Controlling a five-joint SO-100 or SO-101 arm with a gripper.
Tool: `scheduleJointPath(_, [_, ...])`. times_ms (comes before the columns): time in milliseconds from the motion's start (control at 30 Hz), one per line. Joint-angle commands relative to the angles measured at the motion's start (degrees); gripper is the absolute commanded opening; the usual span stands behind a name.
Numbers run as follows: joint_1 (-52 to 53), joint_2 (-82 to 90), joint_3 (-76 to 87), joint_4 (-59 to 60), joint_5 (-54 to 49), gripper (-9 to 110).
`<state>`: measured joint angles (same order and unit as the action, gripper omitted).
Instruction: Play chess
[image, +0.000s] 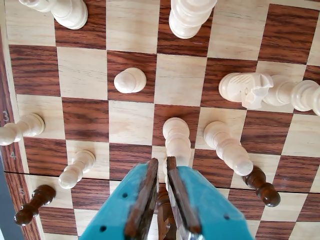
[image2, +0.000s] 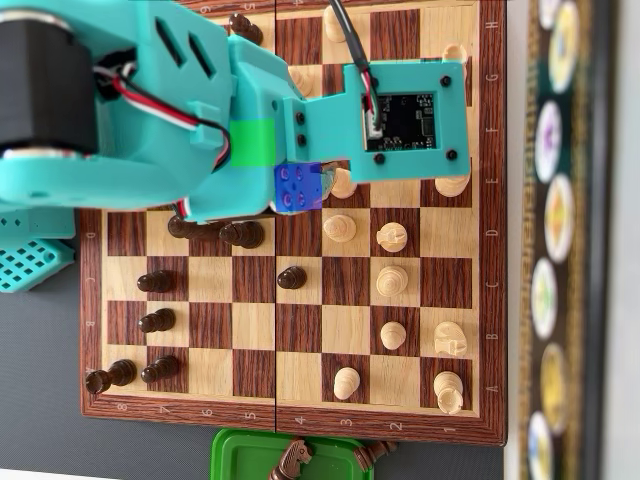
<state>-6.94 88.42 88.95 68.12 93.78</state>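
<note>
in the wrist view the gripper (image: 163, 165) hangs over the chessboard (image: 80, 75), its fingers (image: 145, 195) nearly clenched with only a thin slit between. a white pawn (image: 176, 137) stands just beyond the fingertips, not grasped.

We see a wooden chessboard (image2: 210, 325) of light and reddish-brown squares, with cream pieces toward the right of the overhead view and dark pieces (image2: 156, 283) toward the left. In the wrist view a cream pawn (image: 130, 80) stands alone on a dark square, and a cream knight (image: 246, 88) stands to its right.
</note>
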Motion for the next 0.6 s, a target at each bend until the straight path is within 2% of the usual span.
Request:
scheduleJointPath(0, [0.5, 0.8, -2.3, 1.8, -0.4, 6])
scheduleJointPath(567, [0.9, 2.7, 1.4, 3.4, 0.4, 6])
